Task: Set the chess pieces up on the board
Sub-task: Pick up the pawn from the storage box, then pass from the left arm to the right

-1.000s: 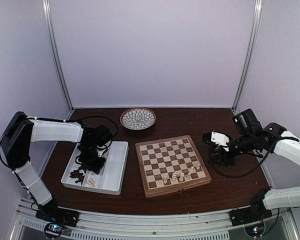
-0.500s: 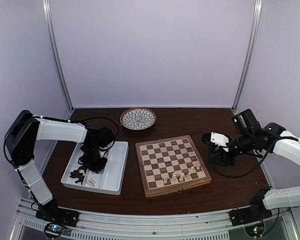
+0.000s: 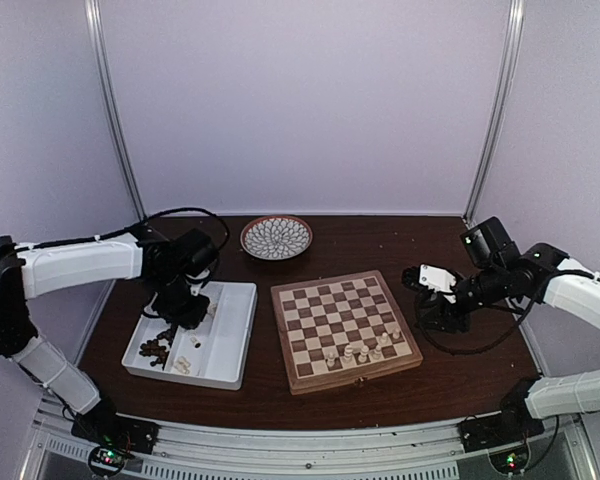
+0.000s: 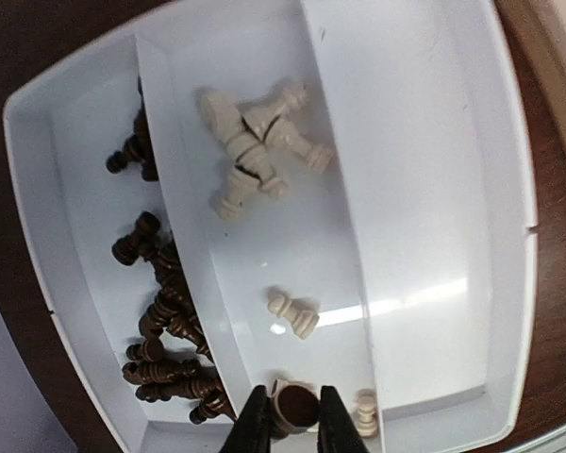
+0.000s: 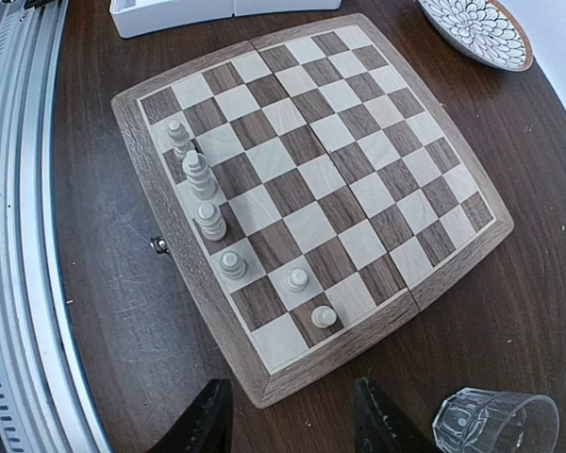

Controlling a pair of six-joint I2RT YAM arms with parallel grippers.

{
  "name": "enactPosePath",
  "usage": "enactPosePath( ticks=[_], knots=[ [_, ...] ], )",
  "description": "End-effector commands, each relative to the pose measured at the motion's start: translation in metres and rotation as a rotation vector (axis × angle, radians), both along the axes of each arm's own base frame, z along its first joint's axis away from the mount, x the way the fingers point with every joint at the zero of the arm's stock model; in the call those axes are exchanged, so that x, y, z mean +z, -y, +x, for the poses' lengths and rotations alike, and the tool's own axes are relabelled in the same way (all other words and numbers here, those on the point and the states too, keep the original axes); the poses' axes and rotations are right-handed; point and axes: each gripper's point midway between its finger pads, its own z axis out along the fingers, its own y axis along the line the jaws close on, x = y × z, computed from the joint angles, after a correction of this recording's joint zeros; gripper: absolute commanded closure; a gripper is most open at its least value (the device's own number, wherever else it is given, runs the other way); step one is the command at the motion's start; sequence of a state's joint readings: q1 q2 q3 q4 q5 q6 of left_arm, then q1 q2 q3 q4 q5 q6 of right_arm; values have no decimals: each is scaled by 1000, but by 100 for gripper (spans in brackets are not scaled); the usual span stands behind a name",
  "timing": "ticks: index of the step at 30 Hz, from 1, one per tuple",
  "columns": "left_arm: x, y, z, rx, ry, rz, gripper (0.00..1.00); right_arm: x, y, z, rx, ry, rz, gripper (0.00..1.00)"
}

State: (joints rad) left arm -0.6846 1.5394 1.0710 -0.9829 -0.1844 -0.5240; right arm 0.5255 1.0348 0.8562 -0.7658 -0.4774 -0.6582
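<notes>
The board (image 3: 332, 306) lies mid-table with several cream-white chess pieces (image 3: 360, 351) standing along its near edge; they also show in the right wrist view (image 5: 208, 219) on the board (image 5: 358, 179). My left gripper (image 3: 185, 303) hangs over the white tray (image 3: 236, 335). In the left wrist view the left gripper (image 4: 294, 427) is shut on a cream-white piece (image 4: 295, 407) with a dark felt base, above the tray's middle compartment. Loose cream pieces (image 4: 255, 151) and dark brown pieces (image 4: 160, 316) lie in the tray (image 4: 434, 189). My right gripper (image 3: 442, 315) is open and empty (image 5: 291, 425), just off the board's right corner.
A round patterned plate (image 3: 276, 237) stands at the back, also in the right wrist view (image 5: 476, 28). A clear glass (image 5: 495, 422) stands on the table by my right gripper. A metal rail (image 3: 300, 445) runs along the table's near edge.
My left arm has swung and its gripper has risen a little over the tray with the cream piece in it. The right arm has barely moved.
</notes>
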Motion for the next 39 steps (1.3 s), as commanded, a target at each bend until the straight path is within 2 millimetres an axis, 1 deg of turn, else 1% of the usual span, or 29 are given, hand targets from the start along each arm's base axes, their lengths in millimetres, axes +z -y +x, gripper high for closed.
enactPosePath(
  ticks=[1, 4, 7, 9, 10, 12, 15, 18, 21, 23, 30, 31, 36, 39],
  knots=[
    [71, 22, 15, 65, 177, -220, 91, 29, -15, 1, 41, -23, 52, 54],
    [114, 50, 25, 93, 300, -471, 91, 58, -31, 9, 51, -22, 90, 55],
    [163, 86, 33, 104, 400, -805, 90, 99, -54, 22, 46, 8, 167, 54],
    [195, 103, 37, 144, 430, -1001, 89, 129, -69, 32, 32, 28, 229, 54],
    [213, 111, 40, 146, 447, -1076, 89, 143, -77, 36, 27, 30, 264, 54],
    [238, 124, 41, 153, 450, -1175, 89, 165, -93, 43, 15, 19, 316, 54],
    [270, 141, 39, 161, 468, -1308, 90, 178, -113, 51, 11, 8, 351, 54],
    [290, 157, 39, 186, 474, -1438, 90, 191, -132, 59, 13, 53, 386, 54],
    [302, 170, 38, 223, 461, -1562, 90, 206, -143, 68, -30, 68, 428, 54],
    [310, 179, 36, 237, 440, -1640, 90, 213, -150, 69, -37, 70, 442, 54],
    [325, 210, 33, 263, 358, -1792, 90, 232, -169, 65, -10, 74, 507, 55],
    [325, 215, 35, 265, 347, -1805, 90, 235, -173, 64, -3, 72, 517, 55],
    [326, 228, 37, 273, 298, -1867, 90, 240, -185, 61, 14, 78, 528, 55],
    [326, 230, 36, 272, 286, -1882, 90, 238, -187, 63, -1, 80, 525, 54]
  ],
)
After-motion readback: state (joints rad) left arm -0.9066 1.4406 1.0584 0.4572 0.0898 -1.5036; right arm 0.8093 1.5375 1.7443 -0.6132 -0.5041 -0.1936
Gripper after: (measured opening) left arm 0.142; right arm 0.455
